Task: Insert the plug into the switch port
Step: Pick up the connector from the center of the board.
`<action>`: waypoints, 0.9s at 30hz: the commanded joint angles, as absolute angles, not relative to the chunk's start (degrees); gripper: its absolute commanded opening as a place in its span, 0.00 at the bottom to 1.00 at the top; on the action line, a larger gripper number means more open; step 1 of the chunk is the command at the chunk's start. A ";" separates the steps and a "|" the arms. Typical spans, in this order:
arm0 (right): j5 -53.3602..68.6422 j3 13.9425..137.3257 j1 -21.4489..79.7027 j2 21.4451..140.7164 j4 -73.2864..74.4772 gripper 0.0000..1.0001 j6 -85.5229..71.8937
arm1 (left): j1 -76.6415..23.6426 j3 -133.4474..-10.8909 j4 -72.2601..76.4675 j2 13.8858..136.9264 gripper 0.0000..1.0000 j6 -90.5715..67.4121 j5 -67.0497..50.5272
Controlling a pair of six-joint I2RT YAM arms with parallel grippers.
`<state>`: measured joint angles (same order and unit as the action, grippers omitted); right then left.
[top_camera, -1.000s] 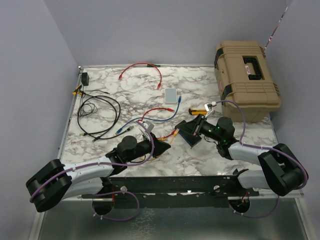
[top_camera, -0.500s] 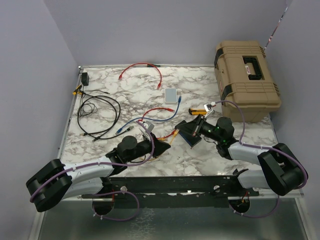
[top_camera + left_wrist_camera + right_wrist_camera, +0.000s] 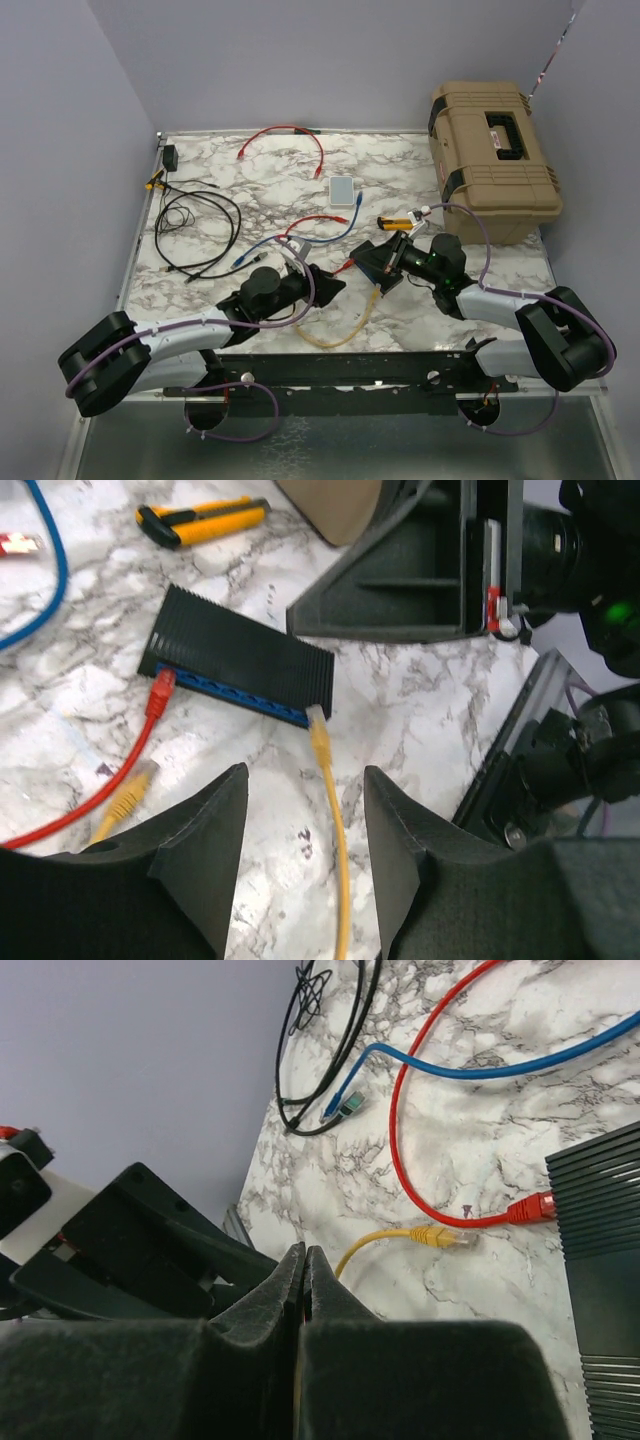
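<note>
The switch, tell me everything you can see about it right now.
The switch is a flat black rectangular box with a ribbed top, plastic by its look, lying on the marble table. A blue strip of sockets runs along the long edge facing the left arm. A red plug sits in one end socket, and a yellow plug lies at the other, its clear tip showing outside. The left fingers stand open, clear of it. The right fingers, shut, are beside it; contact is unclear.

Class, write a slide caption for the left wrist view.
Open left gripper facing the flat black ribbed switch, red cable and yellow cable reaching its blue port edge.
</note>
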<state>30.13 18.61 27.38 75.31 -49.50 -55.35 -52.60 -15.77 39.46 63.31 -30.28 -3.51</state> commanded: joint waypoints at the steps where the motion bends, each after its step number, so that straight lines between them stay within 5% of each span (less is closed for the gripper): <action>1: 27.16 19.95 27.77 73.86 -45.86 0.03 -53.92 | -54.13 -19.82 38.18 65.11 0.52 -27.03 3.97; 6: 24.38 21.07 27.77 72.98 -39.75 0.03 -51.39 | -56.56 -23.07 36.34 69.14 0.55 -24.72 8.48; 12: 10.14 24.98 27.76 65.87 -18.06 0.18 -42.83 | -62.76 -26.08 31.77 74.18 0.57 -21.81 14.80; 19: -11.48 30.97 27.62 60.19 -0.22 0.52 -36.31 | -69.26 -31.94 30.39 83.72 0.58 -21.62 21.00; 27: -17.90 34.16 27.60 61.70 6.75 0.95 -33.78 | -73.55 -42.48 21.84 94.87 0.55 -21.52 27.35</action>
<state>-11.27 32.38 27.42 60.51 0.23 -36.53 -71.96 -37.93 27.68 91.09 -22.00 21.80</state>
